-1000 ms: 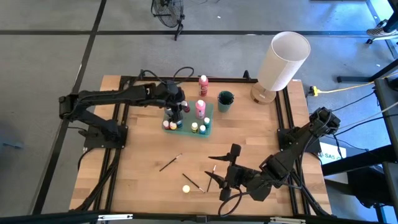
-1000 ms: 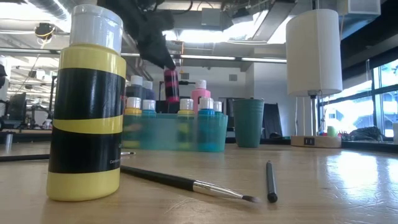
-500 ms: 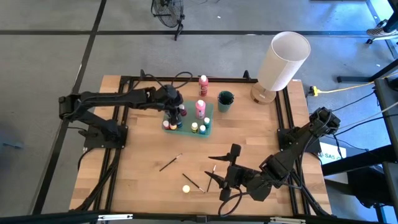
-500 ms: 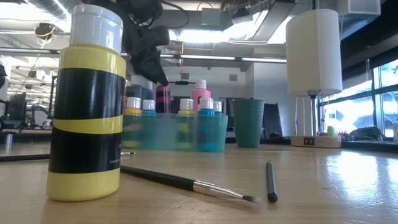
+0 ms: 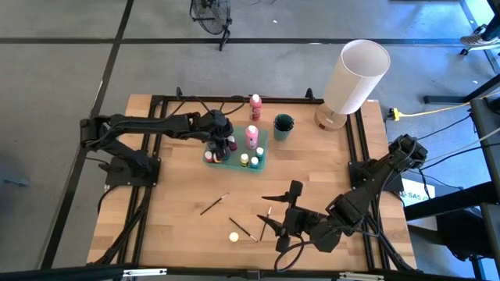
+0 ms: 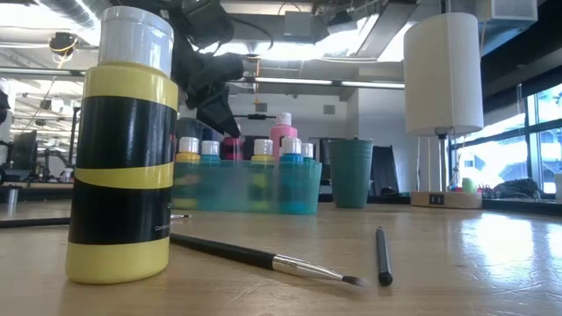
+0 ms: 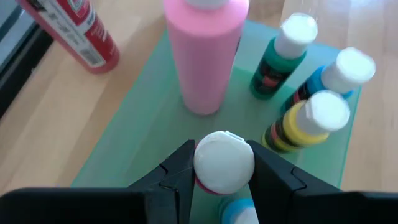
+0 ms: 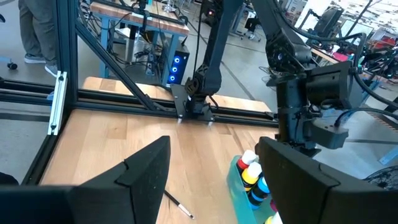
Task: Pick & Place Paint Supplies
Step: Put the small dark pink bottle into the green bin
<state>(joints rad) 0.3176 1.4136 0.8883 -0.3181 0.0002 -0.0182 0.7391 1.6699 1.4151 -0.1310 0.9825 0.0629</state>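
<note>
A teal tray [image 5: 237, 158] at the table's far middle holds several small white-capped paint bottles and a tall pink bottle [image 7: 205, 56]. My left gripper [image 7: 224, 165] is over the tray's left part, shut on a small magenta bottle [image 6: 231, 147] with a white cap. Beyond the tray a red bottle [image 5: 255, 102] stands on the table. A yellow bottle [image 5: 233, 236] stands near the front edge, with thin brushes [image 5: 213, 204] [image 5: 242, 229] lying near it. My right gripper [image 5: 269, 215] hangs open over the front right, with nothing between its fingers. My left gripper pinches the magenta bottle between its two fingers, one on each side of the white cap [image 7: 224, 160]. The fingers come slanting down from the table's left. The bottle stands upright, its body down among the other bottles in the tray; whether its base rests on the tray floor I cannot tell.
A green cup [image 5: 283, 126] stands just right of the tray. A big white cylinder [image 5: 355, 76] on a round wooden base stands at the far right. A third brush [image 5: 269, 212] lies under my right gripper. Bare wood lies at the table's left and middle.
My left gripper has gone down with the magenta bottle, from above the other bottles' caps to in among them in the tray. It has stayed shut on the bottle, which has kept upright.
</note>
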